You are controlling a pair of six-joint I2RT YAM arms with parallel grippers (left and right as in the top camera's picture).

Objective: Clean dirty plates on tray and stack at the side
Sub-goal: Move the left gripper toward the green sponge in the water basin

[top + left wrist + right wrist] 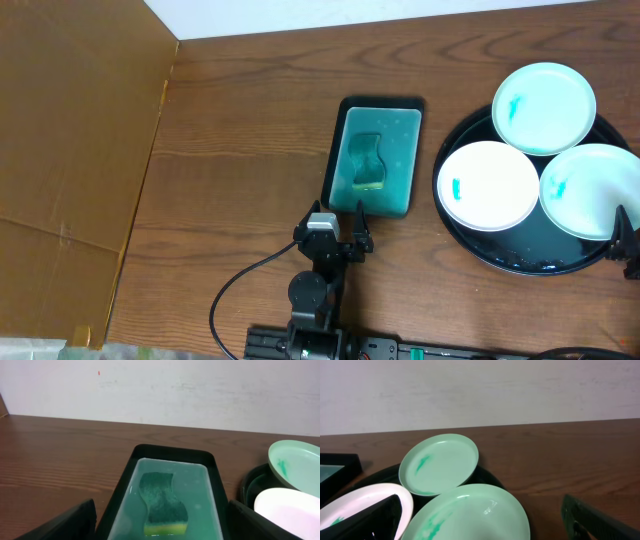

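Three white plates with teal smears lie on the round black tray point(520, 262) at the right: a far one point(544, 108), a left one point(488, 186) and a right one point(592, 190). My right gripper point(627, 240) is at the tray's front right edge, open and empty. In the right wrist view its fingers point(481, 510) straddle the near plate point(470, 515), with the far plate point(439, 464) behind. My left gripper point(335, 228) is open and empty, just in front of the rectangular dish.
A rectangular black-rimmed dish point(412, 150) of teal water holds a green and yellow sponge point(366, 165); the sponge also shows in the left wrist view point(162, 505). A brown cardboard panel point(70, 150) covers the left. A black cable point(240, 290) runs from the left arm.
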